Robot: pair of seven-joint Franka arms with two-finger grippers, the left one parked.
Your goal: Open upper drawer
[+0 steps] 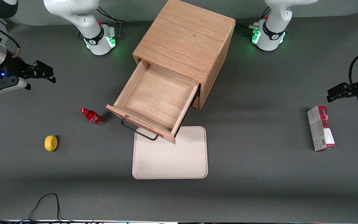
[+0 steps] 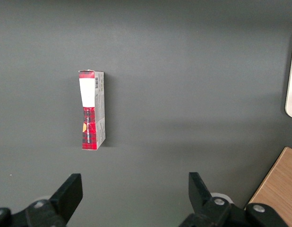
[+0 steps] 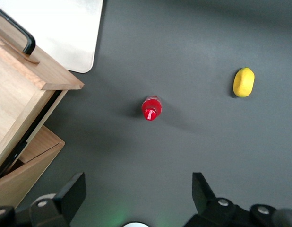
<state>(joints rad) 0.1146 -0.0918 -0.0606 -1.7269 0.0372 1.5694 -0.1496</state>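
I see the upper drawer [image 1: 160,99] pulled far out of the wooden cabinet [image 1: 185,40], and it has nothing in it. Its black handle [image 1: 138,130] hangs over the edge of the white tray [image 1: 169,158], which lies on the gray counter [image 1: 259,174] just in front of the cabinet. My gripper [image 1: 43,73] hangs in the air well away from the cabinet, toward the working arm's end of the counter. Its jaws are spread wide and hold nothing. A small red bottle [image 1: 92,116] stands beside the open drawer. A yellow lemon [image 1: 51,143] lies farther out from the cabinet than the bottle. A red and white box [image 1: 321,128] lies toward the parked arm's end.
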